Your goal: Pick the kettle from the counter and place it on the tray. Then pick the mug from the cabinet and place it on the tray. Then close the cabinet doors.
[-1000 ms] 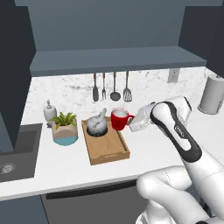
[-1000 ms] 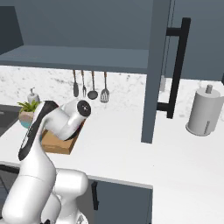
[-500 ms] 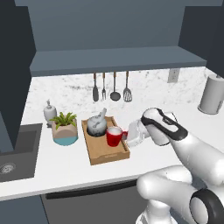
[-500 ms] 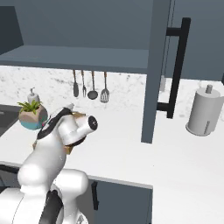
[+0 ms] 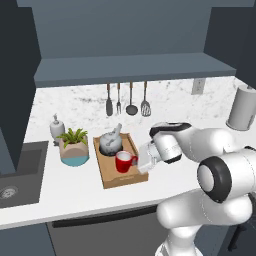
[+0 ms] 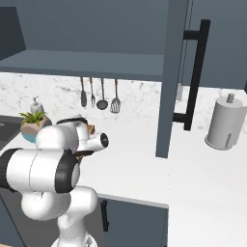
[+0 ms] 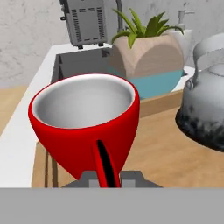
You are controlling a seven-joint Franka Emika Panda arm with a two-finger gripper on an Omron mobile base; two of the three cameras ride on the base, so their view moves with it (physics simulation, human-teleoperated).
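The red mug (image 5: 123, 162) hangs low over the front half of the wooden tray (image 5: 109, 178), with my gripper (image 5: 136, 160) shut on its side handle from the right. Whether its base touches the wood I cannot tell. In the hand view the mug (image 7: 86, 119) is very close, white inside, its handle running down into my gripper (image 7: 107, 176). The grey mottled kettle (image 5: 111, 142) stands on the back half of the tray, and the kettle (image 7: 205, 109) shows to the mug's right. The cabinet (image 5: 131, 67) is open, one door (image 6: 171, 77) swung out with its black bar handle (image 6: 195, 72).
A potted plant (image 5: 74, 147) and a soap dispenser (image 5: 56, 127) stand left of the tray, beside the sink (image 5: 12, 175). Utensils (image 5: 127, 100) hang on the back wall. A paper towel roll (image 5: 242, 107) is at the counter's far right.
My arm has carried the mug left and down, from beside the tray's right edge to low over its front half. The kettle has stayed put.
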